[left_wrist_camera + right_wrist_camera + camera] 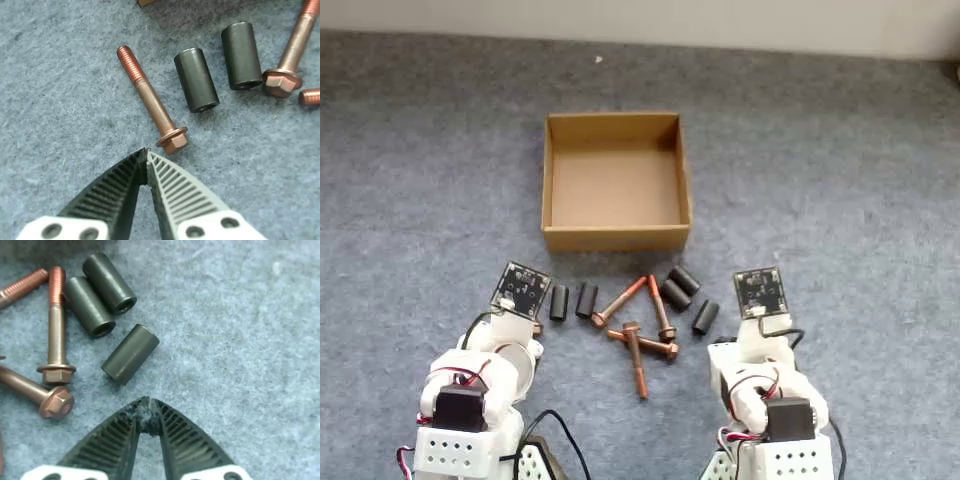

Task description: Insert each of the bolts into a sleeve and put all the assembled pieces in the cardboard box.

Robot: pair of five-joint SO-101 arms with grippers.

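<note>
- Bases of the left arm (480, 385) and the right arm (765, 395) sit at the lower left and lower right of the high view, on a grey surface (840, 180).
- High view, upper centre: cardboard box (615, 238), open at the top, its floor bare.
- High view, centre, below the box and between the arms: four bolts (636, 362) lie loose, two of them crossing. None is in a sleeve.
- High view: two sleeves (558, 302) lie side by side to the left of the bolts, and three more sleeves (705, 317) lie to the right of them. All are on the surface, outside the box.
- Left wrist view: left end effector (146, 150) is pinched together, tips meeting, with nothing gripped.
- Left wrist view: a single bolt (150, 100) lies flat with its hex head just beside the tips. Beyond it a sleeve pair (196, 79) lies roughly parallel, the two slightly apart, and then comes a second bolt head (281, 82).
- Right wrist view: right end effector (145, 401) is likewise closed tip to tip and empty.
- Right wrist view: a lone sleeve (131, 353) lies just beyond the tips, not touching them. Farther off, two touching sleeves (90, 305) rest side by side, with a copper bolt (56, 325) next to them.
</note>
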